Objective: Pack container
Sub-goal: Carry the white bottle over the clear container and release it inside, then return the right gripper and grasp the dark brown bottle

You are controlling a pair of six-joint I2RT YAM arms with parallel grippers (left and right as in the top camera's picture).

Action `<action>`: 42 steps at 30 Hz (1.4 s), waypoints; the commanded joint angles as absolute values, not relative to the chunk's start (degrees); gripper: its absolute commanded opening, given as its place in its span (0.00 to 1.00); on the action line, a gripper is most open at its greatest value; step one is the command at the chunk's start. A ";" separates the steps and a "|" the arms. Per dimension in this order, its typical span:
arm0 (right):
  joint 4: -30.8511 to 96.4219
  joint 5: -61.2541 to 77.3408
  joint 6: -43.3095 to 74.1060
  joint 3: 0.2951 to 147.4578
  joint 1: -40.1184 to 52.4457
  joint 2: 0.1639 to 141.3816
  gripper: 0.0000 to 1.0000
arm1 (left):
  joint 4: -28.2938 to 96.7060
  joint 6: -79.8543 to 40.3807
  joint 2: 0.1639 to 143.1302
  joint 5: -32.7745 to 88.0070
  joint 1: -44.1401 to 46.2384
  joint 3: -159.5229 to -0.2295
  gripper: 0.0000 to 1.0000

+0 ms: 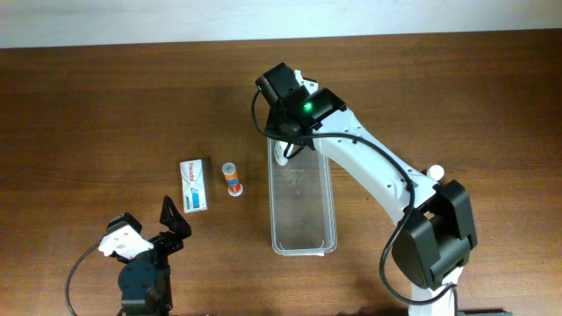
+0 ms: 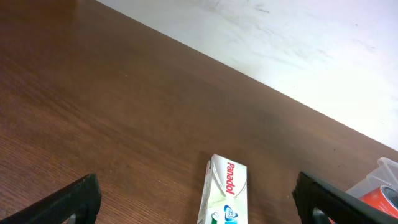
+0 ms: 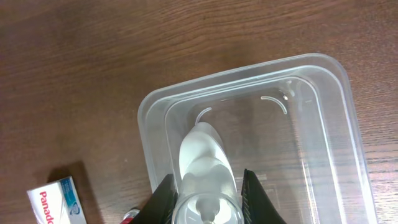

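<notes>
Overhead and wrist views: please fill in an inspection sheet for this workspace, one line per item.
Surface: dark wooden table; no spills seen.
Job's things: clear container lies lengthwise; a white bottle is held over its far end.
Clutter: Panadol box and small orange-labelled bottle lie on the table on the left arm's side of the container, apart from it.
Grippers: right gripper shut on the white bottle; left gripper open and empty, facing the Panadol box.
Cables: black cable along the right arm; another by the left arm's base.
Surroundings: pale surface beyond the table's far edge; nothing else seen.
</notes>
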State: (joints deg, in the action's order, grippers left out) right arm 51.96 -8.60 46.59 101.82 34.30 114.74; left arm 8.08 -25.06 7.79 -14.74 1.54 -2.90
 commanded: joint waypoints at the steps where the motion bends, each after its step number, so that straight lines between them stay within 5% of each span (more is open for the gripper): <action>1: 51.37 -10.35 46.96 101.47 34.50 114.80 0.22 | 7.92 -24.32 7.22 -14.13 1.61 -2.50 0.99; 10: 51.40 -10.13 46.72 101.54 34.48 114.80 0.48 | 7.92 -24.32 7.22 -14.13 1.61 -2.50 0.99; 14: 51.66 -10.15 43.18 102.76 34.09 113.19 0.48 | 7.92 -24.32 7.22 -14.13 1.61 -2.50 0.99; 22: 56.49 -11.22 36.16 105.19 29.91 101.60 0.74 | 7.92 -24.32 7.22 -14.13 1.61 -2.50 1.00; 33: 80.44 -11.22 34.11 105.16 7.42 91.68 0.80 | 7.92 -24.32 7.22 -14.13 1.61 -2.50 0.99; 42: 81.25 -9.61 23.38 97.76 -4.86 93.38 0.80 | 7.92 -24.32 7.22 -14.13 1.61 -2.50 0.99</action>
State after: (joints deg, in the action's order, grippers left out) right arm 82.15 -10.48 28.40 101.16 -3.11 92.47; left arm 8.05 -25.04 7.79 -14.74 1.54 -2.87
